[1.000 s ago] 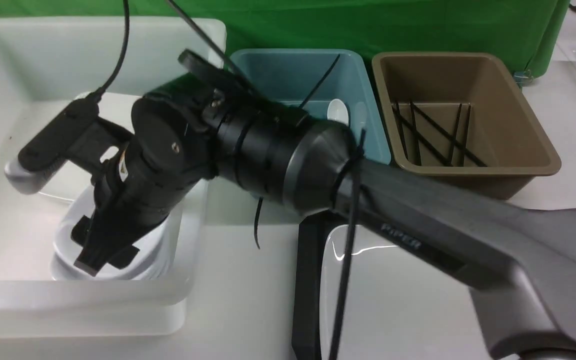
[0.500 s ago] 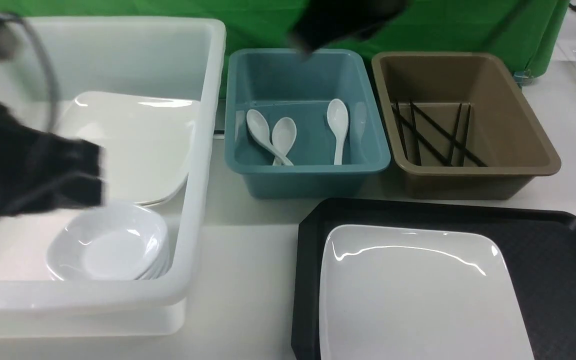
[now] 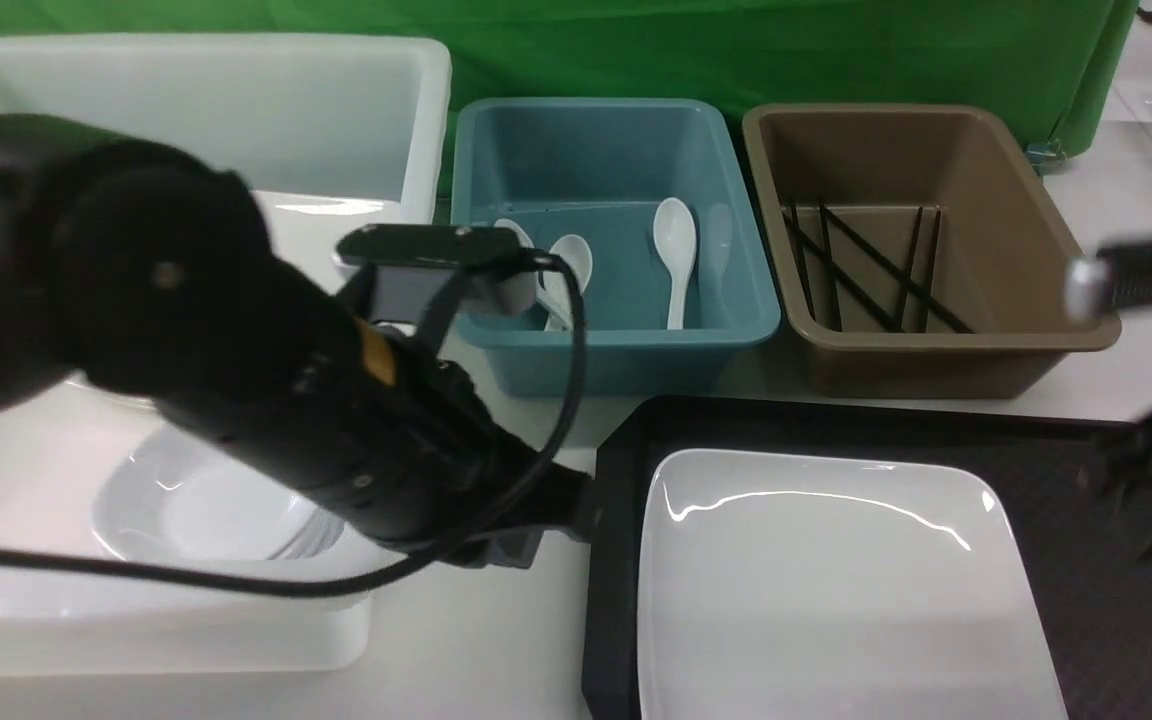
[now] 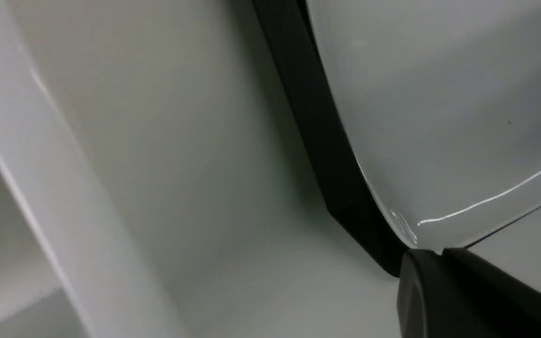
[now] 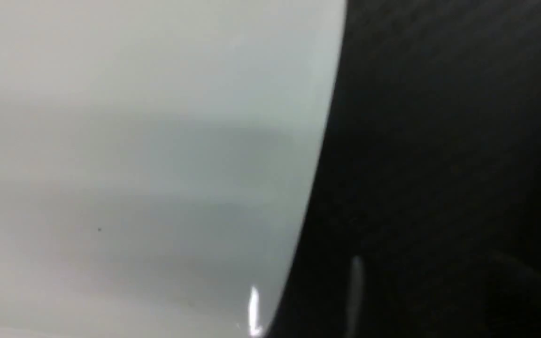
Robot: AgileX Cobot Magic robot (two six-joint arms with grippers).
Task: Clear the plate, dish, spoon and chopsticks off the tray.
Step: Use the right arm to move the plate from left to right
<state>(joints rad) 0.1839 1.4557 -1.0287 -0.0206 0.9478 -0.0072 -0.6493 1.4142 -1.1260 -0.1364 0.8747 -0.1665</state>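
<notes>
Because only the big plate shows on the tray now, it looks like the next thing to take away. The worktop holds it all up. The white tub, on the left of the frame, is big, so I think it is for plates and dishes. The black tray is at the lower right. The white plate lies flat on it, with dark tray showing past its right side.

The brown bin is at the upper right, and the blue bin is by it, near the top middle. The left hand is shut, tips together, with nothing in it. The right hand is blurry at the right edge, but its fingers look spread. I guess the two will work as a team, since the plate is wide.

Small white dishes sit in a pile in the white tub, maybe to save room. Black chopsticks lie in the brown bin. White spoons lie in the blue one, so each kind seems to have its own home.
</notes>
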